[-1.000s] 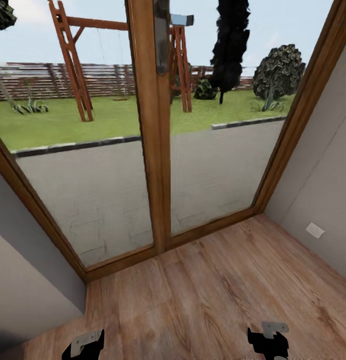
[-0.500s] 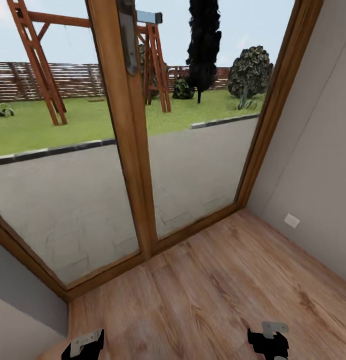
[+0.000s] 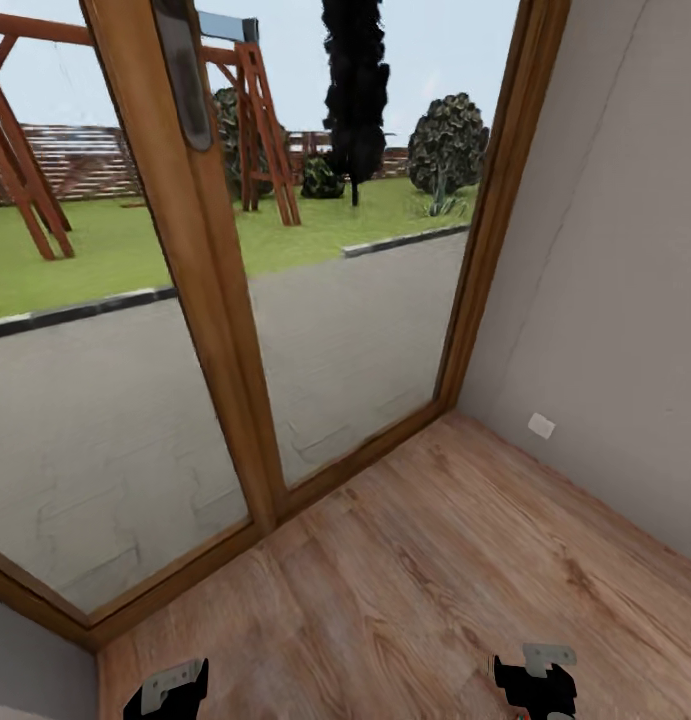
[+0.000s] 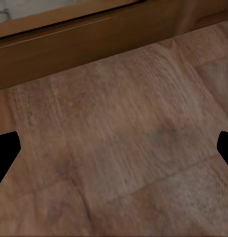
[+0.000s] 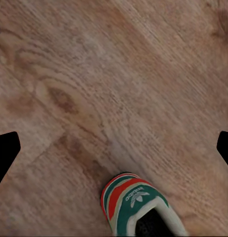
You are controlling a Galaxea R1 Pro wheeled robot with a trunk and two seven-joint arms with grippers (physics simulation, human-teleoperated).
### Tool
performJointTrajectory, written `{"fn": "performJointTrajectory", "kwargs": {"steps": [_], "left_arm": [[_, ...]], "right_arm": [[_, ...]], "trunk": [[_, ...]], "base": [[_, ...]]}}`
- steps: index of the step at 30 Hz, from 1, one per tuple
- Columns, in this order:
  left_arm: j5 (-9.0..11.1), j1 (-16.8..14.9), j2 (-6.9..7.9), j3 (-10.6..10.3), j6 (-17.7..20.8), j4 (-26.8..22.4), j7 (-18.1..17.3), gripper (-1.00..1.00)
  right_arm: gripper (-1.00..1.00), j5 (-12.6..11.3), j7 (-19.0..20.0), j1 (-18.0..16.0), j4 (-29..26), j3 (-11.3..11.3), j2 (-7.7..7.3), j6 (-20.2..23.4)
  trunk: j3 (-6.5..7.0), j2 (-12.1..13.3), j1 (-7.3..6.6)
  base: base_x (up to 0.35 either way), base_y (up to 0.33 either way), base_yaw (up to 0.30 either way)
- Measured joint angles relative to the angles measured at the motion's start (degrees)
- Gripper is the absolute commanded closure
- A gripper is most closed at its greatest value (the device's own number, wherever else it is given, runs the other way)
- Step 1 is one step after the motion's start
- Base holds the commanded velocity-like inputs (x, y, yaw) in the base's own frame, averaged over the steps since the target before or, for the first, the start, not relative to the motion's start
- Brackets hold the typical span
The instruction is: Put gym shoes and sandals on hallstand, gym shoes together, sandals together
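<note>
One gym shoe (image 5: 134, 200) lies on the corridor floor (image 3: 415, 590). The right wrist view shows its heel end, cream with a green heel tab and red-orange trim. My right gripper (image 5: 114, 153) hangs open above the planks just beyond that heel, with nothing between its fingers. My left gripper (image 4: 114, 153) is open too, over bare wood planks near the door's wooden threshold (image 4: 69, 42). Both grippers sit low in the head view, the left gripper (image 3: 167, 690) and the right gripper (image 3: 533, 685). The other gym shoe, the sandals and the hallstand are out of view.
A glass double door with a brown wooden frame (image 3: 220, 330) closes the corridor end ahead. A grey wall (image 3: 625, 300) with a white socket plate (image 3: 541, 426) runs along the right. Wood flooring stretches between door and wall.
The camera has swung to the right: door frame and garden slid leftward in the picture and more of the right wall shows. Both grippers keep their places in the head view.
</note>
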Motion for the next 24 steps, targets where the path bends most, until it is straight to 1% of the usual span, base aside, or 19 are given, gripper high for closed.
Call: {"fn": "performJointTrajectory", "kwargs": {"steps": [7, 17, 20, 24], "left_arm": [[0.0, 0.0, 0.0, 0.0, 0.0, 0.0, 0.0, -1.0], [0.0, 0.0, 0.0, 0.0, 0.0, 0.0, 0.0, -1.0], [0.0, 0.0, 0.0, 0.0, 0.0, 0.0, 0.0, -1.0], [0.0, 0.0, 0.0, 0.0, 0.0, 0.0, 0.0, -1.0]], "right_arm": [[-1.0, 0.0, 0.0, 0.0, 0.0, 0.0, 0.0, 0.0], [-1.0, 0.0, 0.0, 0.0, 0.0, 0.0, 0.0, 0.0], [-1.0, 0.0, 0.0, 0.0, 0.0, 0.0, 0.0, 0.0], [-1.0, 0.0, 0.0, 0.0, -0.1, 0.0, 0.01, 0.0]], "trunk": [[0.0, 0.0, 0.0], [0.0, 0.0, -0.02], [0.0, 0.0, 0.0], [0.0, 0.0, 0.0]], "base": [[0.025, 0.024, -0.262], [0.158, 0.225, -0.262], [0.042, 0.056, -0.165], [0.02, 0.026, -0.078]]}}
